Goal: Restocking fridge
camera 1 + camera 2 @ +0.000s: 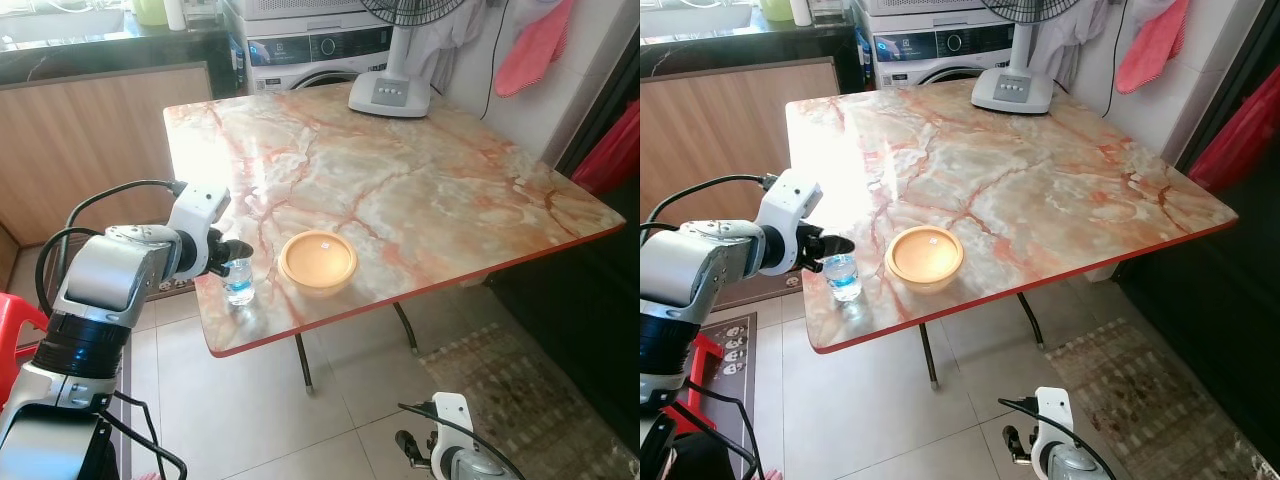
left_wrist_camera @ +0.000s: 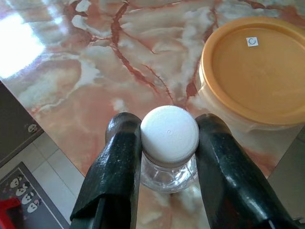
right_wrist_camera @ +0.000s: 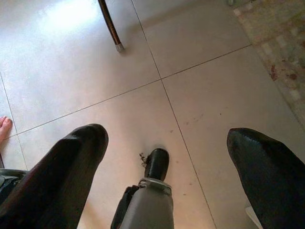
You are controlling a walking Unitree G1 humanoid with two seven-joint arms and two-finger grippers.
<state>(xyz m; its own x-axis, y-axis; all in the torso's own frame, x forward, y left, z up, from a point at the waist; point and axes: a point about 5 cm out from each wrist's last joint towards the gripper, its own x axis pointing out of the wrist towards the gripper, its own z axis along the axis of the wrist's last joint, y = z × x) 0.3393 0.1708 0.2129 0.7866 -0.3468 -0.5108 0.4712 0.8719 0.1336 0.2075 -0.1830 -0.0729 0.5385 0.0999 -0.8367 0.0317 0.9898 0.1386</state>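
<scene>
With the left gripper [image 2: 169, 143] clamped on the bottle [image 1: 238, 282] at its cap [image 2: 169, 134], lift straight up, clear of the bowl [image 1: 318, 262].

Head pair: high, facing forward-down, sharing the desk [image 1: 420, 190].
Left wrist: close above the bottle [image 2: 169, 143].
Right wrist: low, facing the floor [image 3: 157, 57].

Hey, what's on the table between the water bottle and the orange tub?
Nothing: in the left wrist view, bare marble table separates the bottle, held by the left gripper, from the tub.
</scene>
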